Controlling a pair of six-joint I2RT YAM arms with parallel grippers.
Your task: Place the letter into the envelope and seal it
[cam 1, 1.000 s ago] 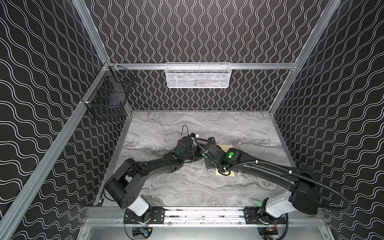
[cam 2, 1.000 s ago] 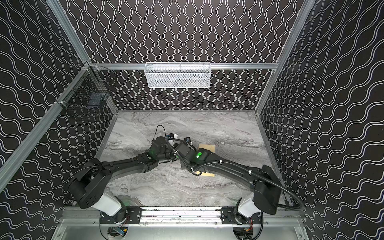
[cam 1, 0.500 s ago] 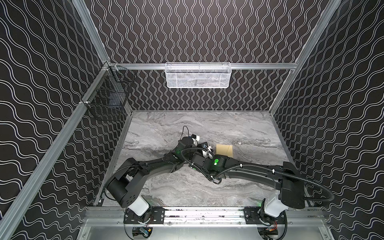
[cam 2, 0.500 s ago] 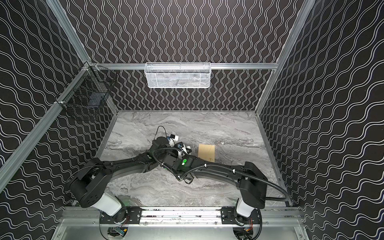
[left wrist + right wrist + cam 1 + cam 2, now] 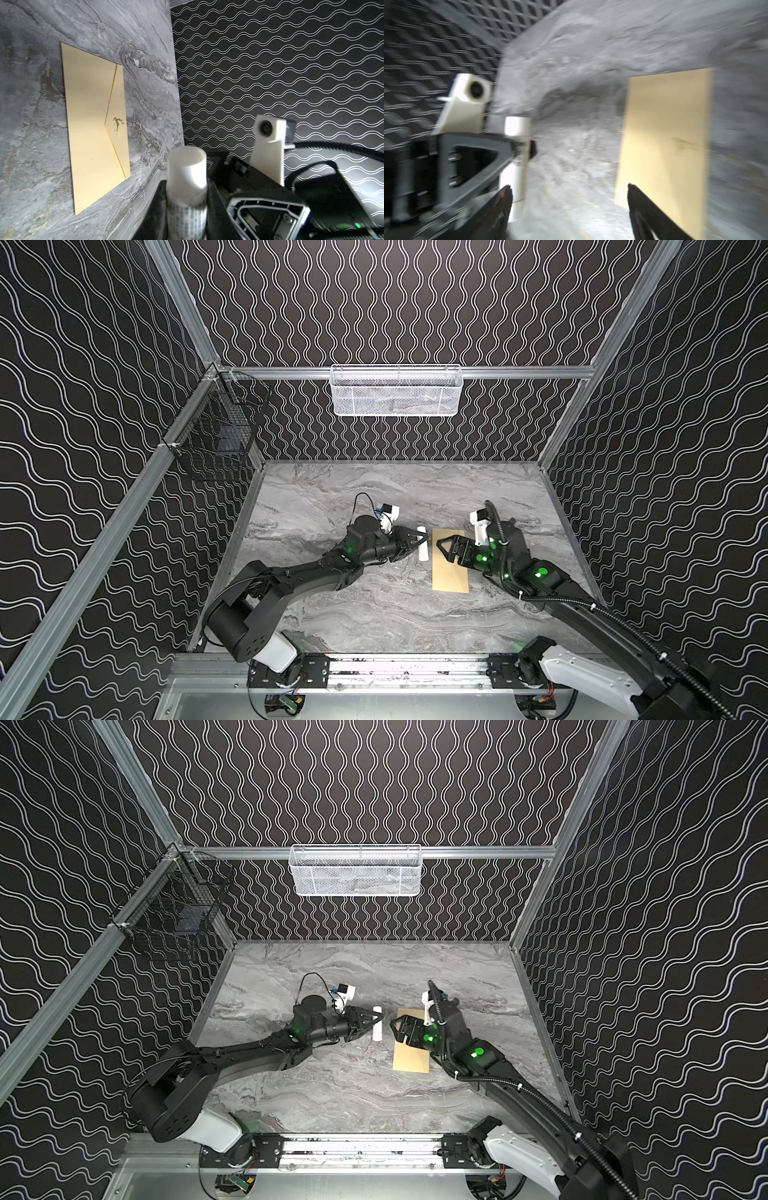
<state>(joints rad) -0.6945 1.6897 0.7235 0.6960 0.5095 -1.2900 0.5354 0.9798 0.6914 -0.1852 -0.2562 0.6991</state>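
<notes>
Left hand (image 5: pixel 420 542) clamps a white tube (image 5: pixel 424 556) just beside the envelope (image 5: pixel 451 578), likely glue for sealing. Right hand (image 5: pixel 441 549) is spread wide and empty above the envelope. The envelope lies flat on the worktop (image 5: pixel 374 605), flap down; letter not visible.

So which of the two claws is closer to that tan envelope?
Right. The right gripper hangs open over the far end of the envelope; the left gripper sits beside its edge, off the paper, shut on a white tube.

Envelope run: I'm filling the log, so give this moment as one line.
left gripper: shut on white tube | right gripper: open, empty | envelope: flat, flap down | letter: not visible
</notes>
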